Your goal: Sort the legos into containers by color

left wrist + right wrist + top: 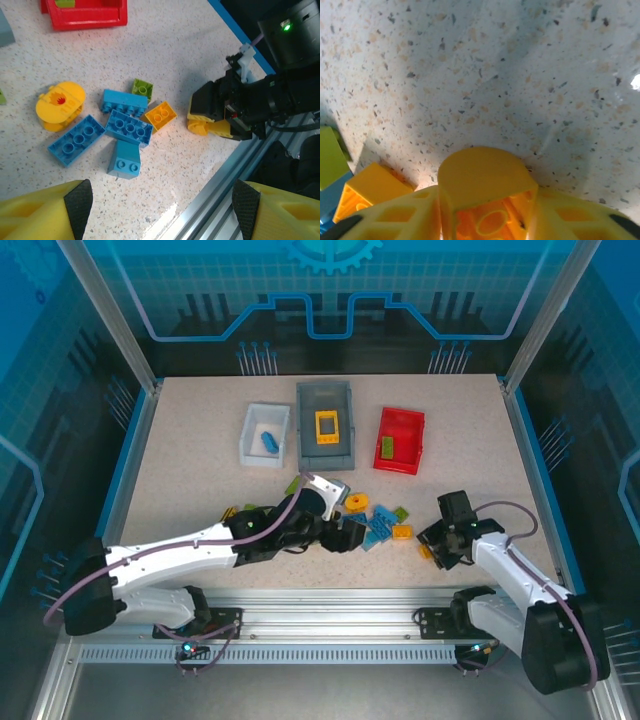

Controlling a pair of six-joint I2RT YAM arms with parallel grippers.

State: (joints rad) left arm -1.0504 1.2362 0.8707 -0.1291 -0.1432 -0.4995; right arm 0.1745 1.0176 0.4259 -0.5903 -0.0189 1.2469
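Observation:
My right gripper (437,545) is low over the table at the right, shut on a yellow brick (482,192) with a rounded top; the same yellow brick (204,126) also shows in the left wrist view. My left gripper (160,205) stands open near the front edge with nothing between its fingers (76,204). Beyond it lie four blue bricks (129,127), a round yellow piece (60,102), a small orange brick (161,115) and a green brick (142,90). At the back stand the white bin (250,440) holding a blue brick, the grey bin (305,425) holding a yellow frame (327,426), and the red bin (410,430) holding a green brick.
More bricks lie partly hidden under the left arm (200,545) around the table's middle. An aluminium rail (225,170) runs along the front edge just beside both grippers. Blue walls close in the table (200,490) on the left and right sides.

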